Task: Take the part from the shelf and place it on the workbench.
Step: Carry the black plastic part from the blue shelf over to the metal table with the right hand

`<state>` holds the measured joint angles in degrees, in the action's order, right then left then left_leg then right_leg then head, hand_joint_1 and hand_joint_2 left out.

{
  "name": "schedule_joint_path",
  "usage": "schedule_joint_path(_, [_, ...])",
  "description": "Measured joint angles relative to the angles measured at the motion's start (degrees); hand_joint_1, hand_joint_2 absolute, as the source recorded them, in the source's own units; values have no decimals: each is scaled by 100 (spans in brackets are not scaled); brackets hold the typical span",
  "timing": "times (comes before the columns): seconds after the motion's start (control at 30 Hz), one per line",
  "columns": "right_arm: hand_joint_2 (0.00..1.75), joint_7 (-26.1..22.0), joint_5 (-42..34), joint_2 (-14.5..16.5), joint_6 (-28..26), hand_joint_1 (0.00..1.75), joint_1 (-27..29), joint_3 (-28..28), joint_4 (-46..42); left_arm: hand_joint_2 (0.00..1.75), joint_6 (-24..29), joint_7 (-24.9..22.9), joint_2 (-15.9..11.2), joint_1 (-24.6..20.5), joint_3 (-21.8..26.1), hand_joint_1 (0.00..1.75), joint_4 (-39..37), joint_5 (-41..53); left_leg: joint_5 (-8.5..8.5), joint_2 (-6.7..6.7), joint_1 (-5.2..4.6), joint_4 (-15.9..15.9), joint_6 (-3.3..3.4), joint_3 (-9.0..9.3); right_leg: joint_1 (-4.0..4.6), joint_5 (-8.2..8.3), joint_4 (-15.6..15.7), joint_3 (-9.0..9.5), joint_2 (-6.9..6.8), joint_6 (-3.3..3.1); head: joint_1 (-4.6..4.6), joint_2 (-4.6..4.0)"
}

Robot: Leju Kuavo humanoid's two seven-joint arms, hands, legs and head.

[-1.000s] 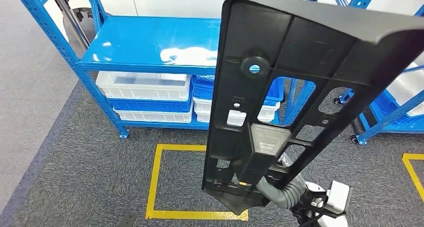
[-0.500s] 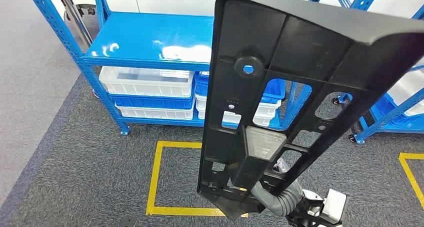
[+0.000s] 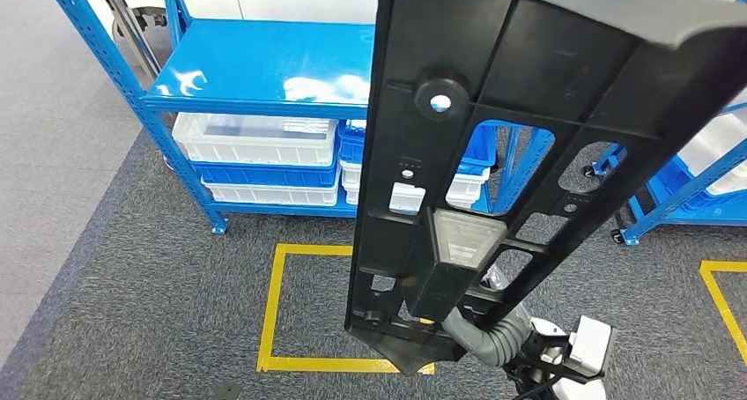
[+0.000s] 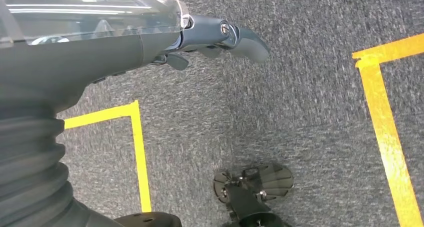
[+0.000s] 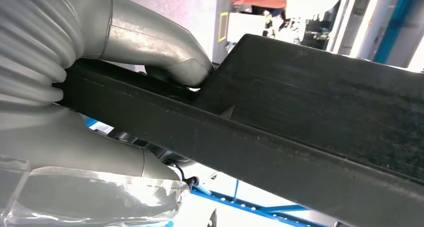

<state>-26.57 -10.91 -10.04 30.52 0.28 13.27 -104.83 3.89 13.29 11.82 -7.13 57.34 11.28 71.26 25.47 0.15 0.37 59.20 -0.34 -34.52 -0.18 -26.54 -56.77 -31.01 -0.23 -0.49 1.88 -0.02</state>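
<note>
Right hand (image 5: 150, 62) has its fingers clamped on the bottom end of the long black plastic panel (image 3: 493, 144), holding it upright in front of the blue shelf (image 3: 264, 74) with its white bins (image 3: 255, 140). Left hand (image 4: 220, 37) hangs over the grey carpet (image 4: 300, 112), fingers apart, holding nothing.
</note>
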Motion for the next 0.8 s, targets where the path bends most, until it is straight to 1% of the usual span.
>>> schedule_joint_path(0.03, [175,-3,-14,1,12,173,-27,0,18,175,5,8,-1,-3,-1,0,0,-8,147,-4,-1,195,-22,-83,-17,39,39,-5,-10,-26,0,0])
schedule_joint_path(0.07, [175,-5,-27,2,20,173,-48,0,37,175,11,17,-2,-3,0,0,0,-16,352,-6,9,509,-39,-210,-19,61,50,-16,-20,-42,0,0])
schedule_joint_path(0.1, [175,-7,-38,2,24,173,-62,0,58,175,16,25,-3,-2,0,0,0,-25,561,-7,14,888,-56,-351,-17,74,47,-35,-25,-56,0,0])
schedule_joint_path(0.13, [175,-8,-45,3,26,173,-72,0,84,175,18,30,-4,2,1,0,0,-32,708,-6,19,1228,-72,-471,-13,81,35,-55,-29,-59,0,0])
schedule_joint_path(0.17, [175,-8,-51,3,27,173,-82,0,111,175,20,33,-6,5,2,0,0,-37,760,-5,22,1424,-83,-524,-9,85,18,-75,-31,-60,0,0])
schedule_joint_path(0.2, [175,-9,-57,3,29,173,-97,0,140,175,22,36,-9,8,3,0,0,-40,702,-5,24,1402,-88,-475,-8,86,-5,-93,-32,-58,0,0])
schedule_joint_path(0.23, [175,-12,-63,3,32,173,-114,0,166,175,23,39,-13,8,5,0,0,-44,558,-5,25,1169,-85,-328,-9,84,-31,-109,-31,-53,0,0])
schedule_joint_path(0.27, [175,-16,-68,4,34,173,-133,0,186,175,24,42,-16,7,7,0,0,-48,383,-5,27,783,-72,-112,-9,77,-59,-123,-30,-42,0,0])
schedule_joint_path(0.3, [175,-22,-72,6,38,173,-154,0,203,175,25,44,-18,4,8,0,0,-52,260,-6,20,407,-54,88,4,70,-91,-140,-28,-23,0,0])
schedule_joint_path(0.33, [175,-28,-74,8,40,173,-178,1,217,175,26,45,-20,2,8,0,0,-58,185,-9,18,128,-26,226,16,69,-118,-164,-24,2,0,0])
schedule_joint_path(0.37, [175,-32,-77,10,42,173,-203,2,231,175,27,45,-20,4,10,0,0,-67,162,-12,13,-25,4,288,24,75,-139,-191,-22,32,0,0])
schedule_joint_path(0.4, [175,-36,-78,11,45,173,-227,4,248,175,29,44,-21,11,16,0,0,-77,168,-16,4,-57,34,284,32,89,-147,-216,-19,63,0,0])
schedule_joint_path(0.47, [175,-40,-79,14,59,173,-269,11,287,175,31,41,-22,32,35,0,0,-92,120,-20,10,-84,108,252,21,98,-165,-251,-16,122,0,1])
schedule_joint_path(0.5, [175,-43,-81,14,69,173,-289,13,309,175,31,38,-22,38,44,0,0,-96,93,-19,17,-100,145,242,14,36,-234,-285,-13,154,0,1])
schedule_joint_path(0.53, [175,-45,-85,14,80,173,-313,14,332,175,31,36,-22,40,50,0,0,-98,66,-15,27,-116,179,229,4,-99,-419,-364,-9,187,0,1])
schedule_joint_path(0.57, [175,-49,-91,14,91,173,-331,14,358,175,31,34,-23,40,52,0,0,-99,45,-12,31,-122,202,212,-11,-295,-720,-490,-5,219,0,0])
schedule_joint_path(0.6, [175,-53,-99,14,102,173,-344,14,382,175,31,37,-24,43,54,0,0,-101,30,-11,28,-121,217,189,-19,-504,-1100,-648,-3,246,0,0])
schedule_joint_path(0.63, [175,-56,-109,14,113,173,-350,14,407,175,31,42,-25,46,55,0,0,-103,19,-10,25,-116,224,164,-29,-672,-1475,-801,-2,265,0,0])
schedule_joint_path(0.67, [175,-59,-119,14,121,173,-351,15,433,175,31,49,-26,50,57,0,0,-108,9,-11,23,-110,226,143,-35,-741,-1716,-893,-2,275,0,0])
schedule_joint_path(0.7, [175,-61,-130,14,126,173,-351,15,455,175,31,58,-27,52,59,0,0,-112,3,-13,21,-103,224,128,-39,-700,-1751,-886,-2,273,0,0])
schedule_joint_path(0.73, [175,-63,-137,13,127,173,-353,15,473,175,31,68,-27,51,61,0,0,-116,-2,-16,19,-98,221,121,-41,-557,-1556,-768,-2,259,0,0])
schedule_joint_path(0.77, [175,-65,-142,13,127,173,-358,15,485,175,31,78,-27,48,63,0,0,-120,-6,-20,17,-95,217,121,-37,-355,-1177,-562,-2,229,0,1])
schedule_joint_path(0.8, [175,-68,-145,12,126,173,-371,15,491,175,32,86,-22,43,64,0,0,-123,-12,-21,11,-94,205,121,-24,-198,-765,-341,-2,188,0,1])
